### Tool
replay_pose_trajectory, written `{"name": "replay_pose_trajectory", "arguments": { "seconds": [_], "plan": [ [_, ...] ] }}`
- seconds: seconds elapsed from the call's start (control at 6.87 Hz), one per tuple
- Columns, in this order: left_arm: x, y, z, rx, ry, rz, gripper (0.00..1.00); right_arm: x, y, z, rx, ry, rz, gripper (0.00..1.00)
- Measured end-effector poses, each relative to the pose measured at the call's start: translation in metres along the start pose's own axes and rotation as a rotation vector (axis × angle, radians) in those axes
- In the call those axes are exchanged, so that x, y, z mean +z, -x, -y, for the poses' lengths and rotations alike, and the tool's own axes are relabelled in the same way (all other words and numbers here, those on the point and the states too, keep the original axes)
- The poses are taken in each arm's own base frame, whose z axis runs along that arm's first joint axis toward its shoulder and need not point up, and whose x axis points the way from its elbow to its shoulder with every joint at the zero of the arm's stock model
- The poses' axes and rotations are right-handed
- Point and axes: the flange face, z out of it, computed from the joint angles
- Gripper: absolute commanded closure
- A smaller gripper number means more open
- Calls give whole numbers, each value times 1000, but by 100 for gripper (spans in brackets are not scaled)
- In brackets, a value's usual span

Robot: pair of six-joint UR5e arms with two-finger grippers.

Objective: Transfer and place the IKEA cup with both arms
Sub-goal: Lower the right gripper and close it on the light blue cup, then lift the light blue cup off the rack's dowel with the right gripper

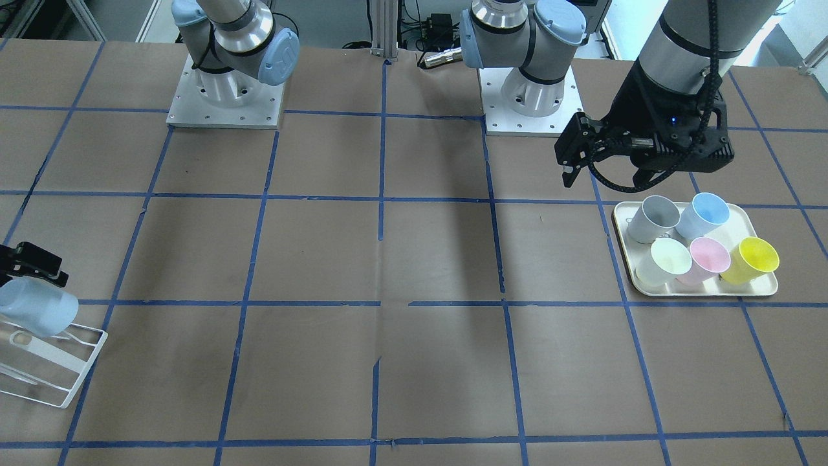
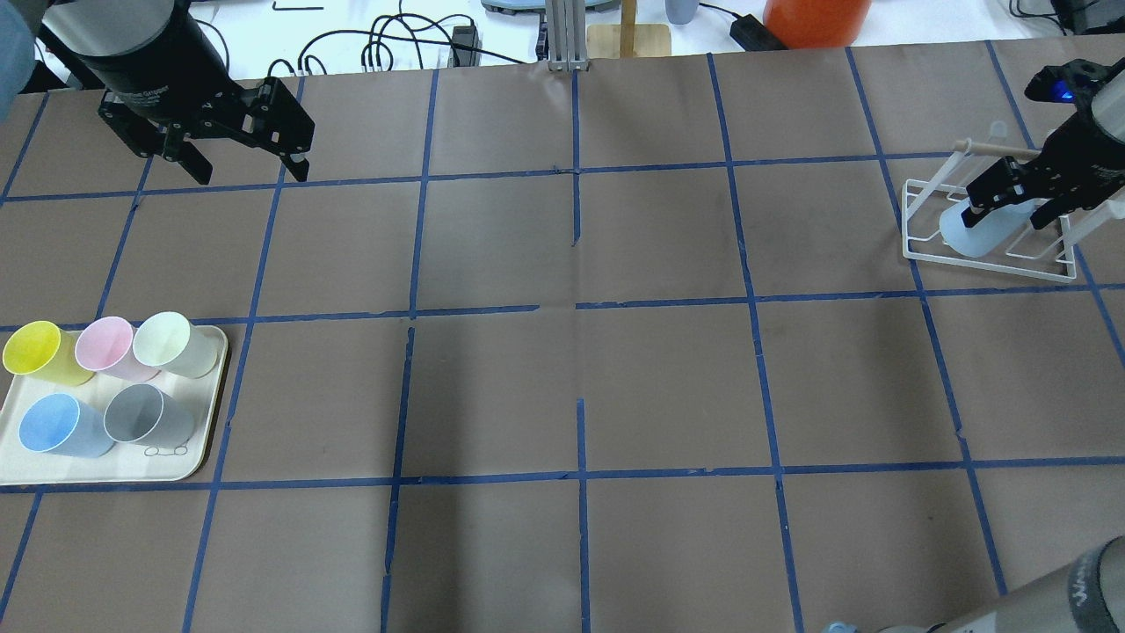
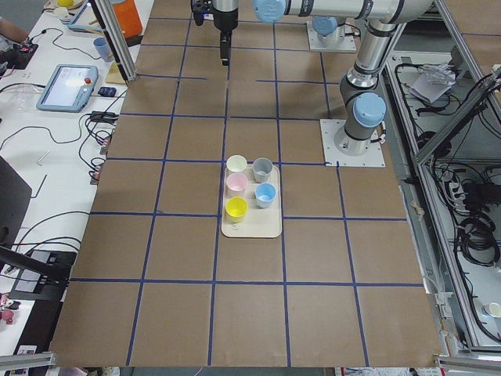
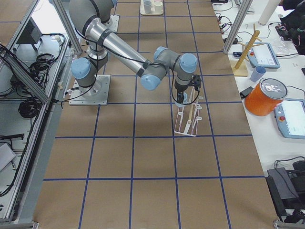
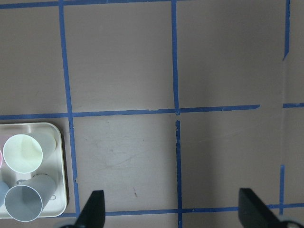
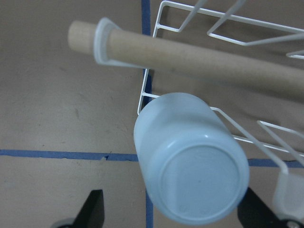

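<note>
Table (image 2: 668, 387) edge: IKEA cup (image 2: 971, 233) on rack (image 2: 989, 267)

Brown-papered table (image 2: 580, 387), ruled into squares with blue tape (image 2: 668, 303).

Carries four things directly. Holds the cream tray (image 2: 198, 457) out on the robot's left, its robot-side rim just beside a tape line; holds the white wire rack (image 1: 52, 366) far over on the robot's right, well apart from the tray, one side running along a tape line; bears the left arm's base plate (image 1: 530, 120) and the right arm's base plate (image 1: 226, 110), both pale metal squares, near each other along the robot's edge with a tape line between them; shows gaps and ragged ends in the tape near the middle squares.
</note>
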Motion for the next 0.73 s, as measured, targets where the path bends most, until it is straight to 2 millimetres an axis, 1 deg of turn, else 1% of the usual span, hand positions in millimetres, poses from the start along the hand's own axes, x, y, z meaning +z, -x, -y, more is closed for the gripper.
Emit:
{"name": "replay_pose_trajectory", "arguments": {
  "seconds": [0.15, 0.29, 0.44, 0.73],
  "plan": [
    [2, 0, 1, 1, 3, 1, 0, 2, -1, 2, 0, 0, 2, 61],
    [0, 0, 0, 1, 0, 2, 0, -1, -1, 3, 0, -5, 0, 89],
    [-1, 0, -1, 0, -2, 2, 0, -4, -1, 3, 0, -7, -3, 97],
    [-2, 0, -2, 0, -3, 3, 0, -12, 1, 0, 0, -12, -8, 98]
  ]
}}
